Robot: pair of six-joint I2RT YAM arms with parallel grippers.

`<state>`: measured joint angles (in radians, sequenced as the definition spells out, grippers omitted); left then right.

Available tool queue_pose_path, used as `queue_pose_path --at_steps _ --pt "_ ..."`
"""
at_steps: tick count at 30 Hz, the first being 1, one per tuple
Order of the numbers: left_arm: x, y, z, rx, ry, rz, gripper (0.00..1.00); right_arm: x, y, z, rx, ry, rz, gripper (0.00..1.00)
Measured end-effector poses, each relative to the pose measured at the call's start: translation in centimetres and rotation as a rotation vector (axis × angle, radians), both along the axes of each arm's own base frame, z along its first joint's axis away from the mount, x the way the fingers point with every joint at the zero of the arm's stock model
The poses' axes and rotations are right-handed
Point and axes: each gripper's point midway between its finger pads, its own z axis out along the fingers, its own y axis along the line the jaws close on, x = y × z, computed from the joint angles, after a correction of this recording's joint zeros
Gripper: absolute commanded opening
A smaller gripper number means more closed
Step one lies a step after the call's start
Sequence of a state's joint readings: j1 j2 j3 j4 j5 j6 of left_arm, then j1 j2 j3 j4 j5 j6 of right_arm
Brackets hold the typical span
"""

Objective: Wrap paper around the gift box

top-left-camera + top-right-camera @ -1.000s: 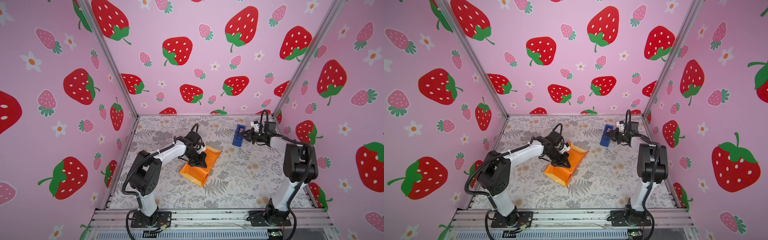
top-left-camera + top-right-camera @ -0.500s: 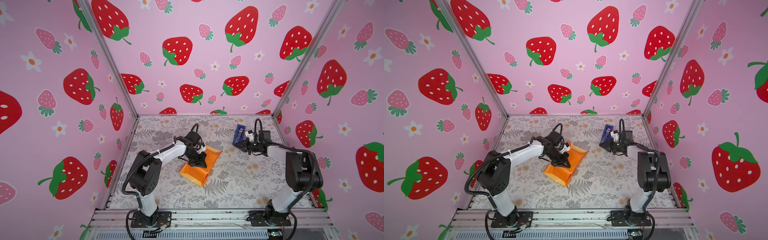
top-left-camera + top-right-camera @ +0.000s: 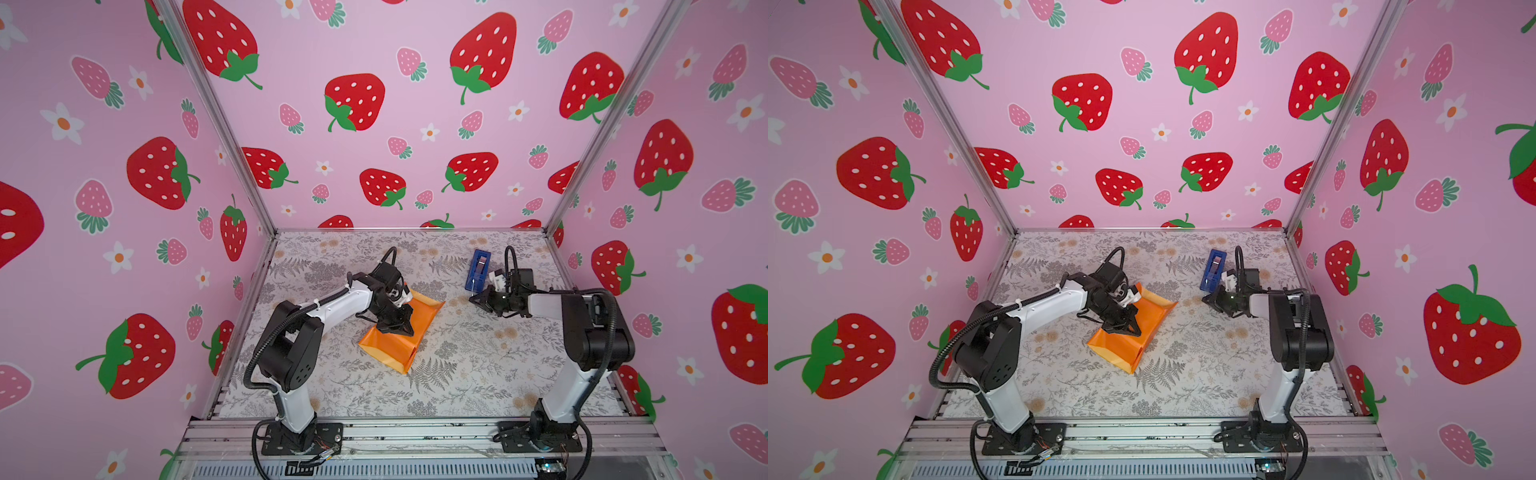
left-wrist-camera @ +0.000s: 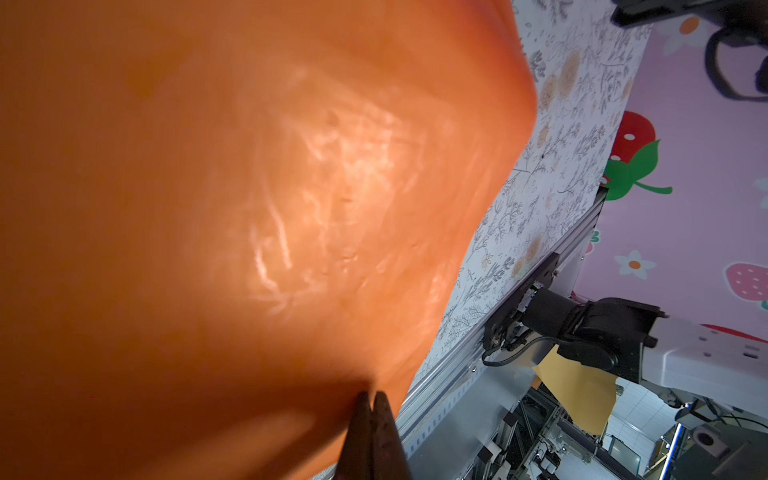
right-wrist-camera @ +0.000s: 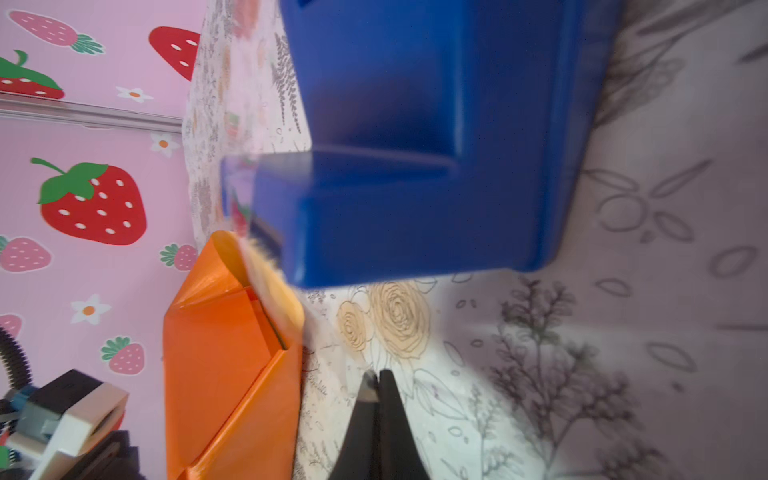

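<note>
The paper [image 3: 390, 349] [image 3: 1121, 349] lies mid-table as a folded glossy orange bundle, one end standing open towards the right arm [image 5: 224, 365]. The gift box is hidden inside it. My left gripper [image 3: 408, 331] [image 3: 1136, 332] is shut, its tips pressed down on the top of the paper [image 4: 249, 208], as the left wrist view shows [image 4: 372, 395]. My right gripper [image 3: 471, 298] [image 3: 1204, 298] [image 5: 377, 376] is shut too. It hovers low over the table, just in front of the blue tape dispenser and a short way right of the paper's open end.
The blue tape dispenser [image 3: 478, 270] [image 3: 1213, 270] [image 5: 436, 166] stands at the back right of the floral table cover [image 3: 457, 374]. Pink strawberry walls close in three sides. An aluminium rail [image 3: 415, 436] runs along the front edge.
My right gripper has drawn back from the tape dispenser, lower and towards the front. The left gripper and the paper have stayed put.
</note>
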<state>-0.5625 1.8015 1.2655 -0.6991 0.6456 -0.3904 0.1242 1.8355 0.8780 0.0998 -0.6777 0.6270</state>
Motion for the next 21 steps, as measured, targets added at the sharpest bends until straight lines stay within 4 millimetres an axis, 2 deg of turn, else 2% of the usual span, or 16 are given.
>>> queue_pose_path --at_steps 4,7,11,13,17,20,21 --pt "0.0 0.0 0.0 0.0 0.0 0.0 0.0 -0.2 -0.9 -0.2 -0.072 -0.015 -0.007 0.0" --pt "0.0 0.0 0.0 -0.001 0.001 0.0 0.0 -2.5 -1.4 -1.4 -0.113 0.064 0.001 0.0" --pt "0.0 0.0 0.0 -0.001 0.001 0.0 0.0 -3.6 -1.6 -0.5 -0.137 0.08 0.016 0.0" --pt "0.0 0.0 0.0 -0.001 0.001 0.0 0.0 -4.0 -1.3 0.7 -0.125 0.064 0.032 0.0" --pt "0.0 0.0 0.0 -0.001 0.001 0.0 0.0 -4.9 0.6 4.5 -0.054 0.007 0.112 0.0" --pt "0.0 0.0 0.0 -0.001 0.002 -0.001 0.0 -5.8 3.6 7.2 0.009 -0.029 0.225 0.0" --pt "0.0 0.0 0.0 -0.001 0.002 -0.001 0.0 -6.6 5.2 8.2 0.034 -0.043 0.286 0.0"
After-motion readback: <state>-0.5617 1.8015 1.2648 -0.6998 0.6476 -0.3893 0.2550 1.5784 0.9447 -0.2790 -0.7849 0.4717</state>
